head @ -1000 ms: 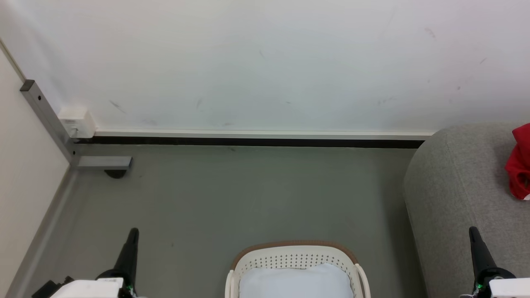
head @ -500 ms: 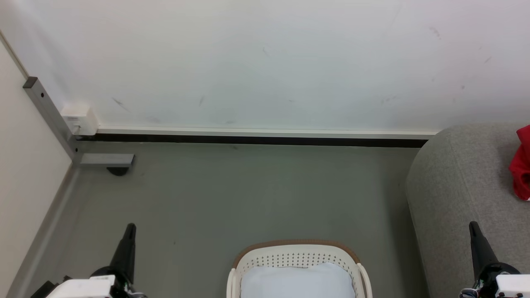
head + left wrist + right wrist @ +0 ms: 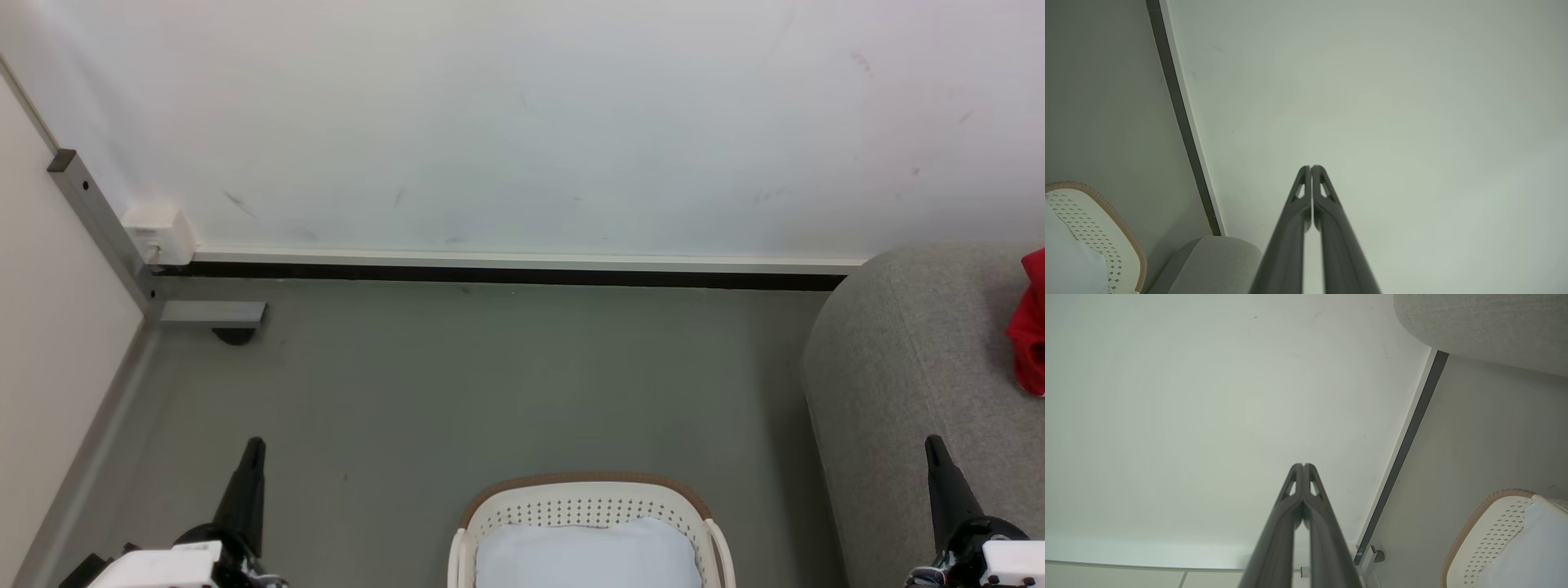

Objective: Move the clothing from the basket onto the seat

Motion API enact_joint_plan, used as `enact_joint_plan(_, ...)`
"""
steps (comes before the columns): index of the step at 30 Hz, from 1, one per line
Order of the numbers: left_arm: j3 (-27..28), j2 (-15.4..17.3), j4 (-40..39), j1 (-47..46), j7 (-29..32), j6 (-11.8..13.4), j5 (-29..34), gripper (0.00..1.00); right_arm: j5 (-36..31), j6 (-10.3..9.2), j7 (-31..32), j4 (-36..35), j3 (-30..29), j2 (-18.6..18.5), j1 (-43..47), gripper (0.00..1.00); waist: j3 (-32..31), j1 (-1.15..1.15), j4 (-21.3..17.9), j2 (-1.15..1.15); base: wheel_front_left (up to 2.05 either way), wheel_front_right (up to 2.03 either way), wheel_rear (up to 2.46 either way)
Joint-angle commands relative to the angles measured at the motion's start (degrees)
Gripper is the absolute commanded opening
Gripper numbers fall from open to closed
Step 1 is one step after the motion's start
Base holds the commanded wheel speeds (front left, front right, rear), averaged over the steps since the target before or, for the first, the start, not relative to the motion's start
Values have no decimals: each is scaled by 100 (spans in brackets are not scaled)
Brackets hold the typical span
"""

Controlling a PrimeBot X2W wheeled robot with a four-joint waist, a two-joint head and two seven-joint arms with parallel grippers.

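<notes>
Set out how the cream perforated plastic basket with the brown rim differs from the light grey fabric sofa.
The basket is cream perforated plastic with a brown rim; the sofa is plain grey fabric. The basket holds a pale blue-white cloth; the sofa carries bright red clothing. Both stand on the grey floor.

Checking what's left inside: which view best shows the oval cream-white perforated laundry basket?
Head view: the cream-white perforated basket sits centred, far brown rim and both sides visible. Each wrist view catches one curved rim section at a corner.
</notes>
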Motion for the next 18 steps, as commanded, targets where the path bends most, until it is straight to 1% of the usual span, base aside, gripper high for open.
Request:
enact_joint_plan(1, 14, 10, -20, -48, 24, -28, -76, 0, 7, -12, 20, -32, -24, -47, -74, 0, 0, 0, -1, 0, 0, 0, 0)
enact_joint_plan(18, 13, 10, -20, -48, 23, -22, -77, 0, 8, -12, 20, -31, -23, -47, -74, 0, 0, 0, -1, 0, 0, 0, 0)
